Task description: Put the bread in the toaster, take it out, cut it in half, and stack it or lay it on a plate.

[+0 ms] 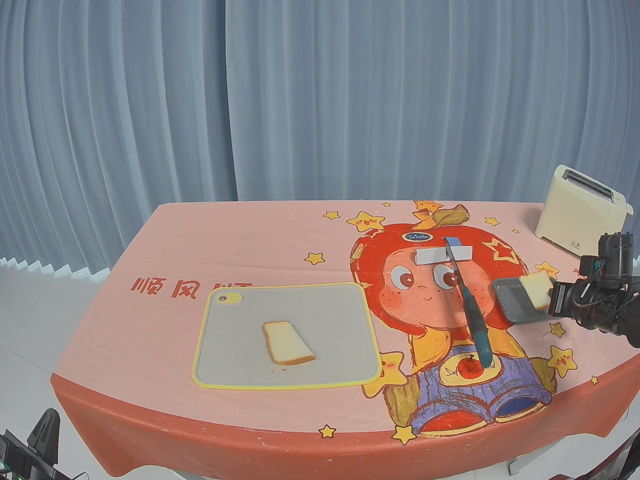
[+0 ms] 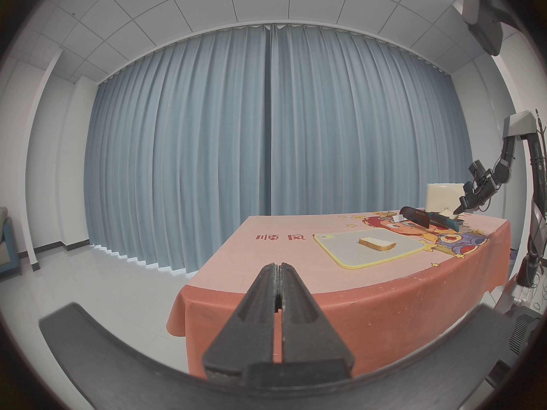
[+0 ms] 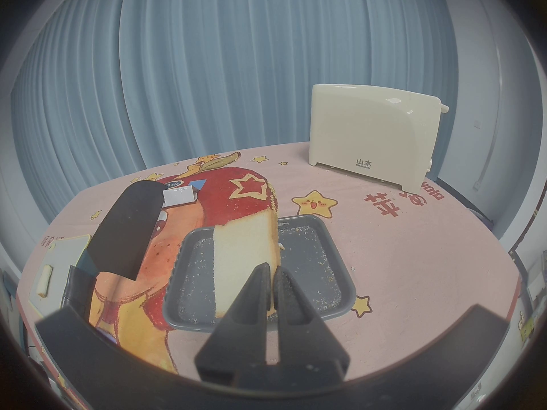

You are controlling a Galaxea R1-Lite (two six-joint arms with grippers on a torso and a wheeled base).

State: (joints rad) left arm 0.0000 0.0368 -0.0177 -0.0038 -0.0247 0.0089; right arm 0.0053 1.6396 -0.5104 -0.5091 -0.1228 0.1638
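Your half slice (image 3: 245,257) stands on edge in the right gripper (image 3: 266,273), whose fingers are pinched on its lower part. It is directly over the grey plate (image 3: 336,283), and the fingers hide whether its bottom edge touches the plate floor. The plate carries crumbs and no other bread. The next move, I judge, is to lay this piece flat, so tip it down along the plate's long side. The other half (image 1: 287,343) lies flat on the cutting board (image 1: 340,308), well apart to the left. Its long axis runs roughly far to near, and the knife (image 1: 472,305) lies between board and plate. The left gripper (image 2: 278,277), closed and empty, hangs off the table's near left corner, the nearer arm for that half. The toaster (image 1: 581,209) sits beyond the plate.
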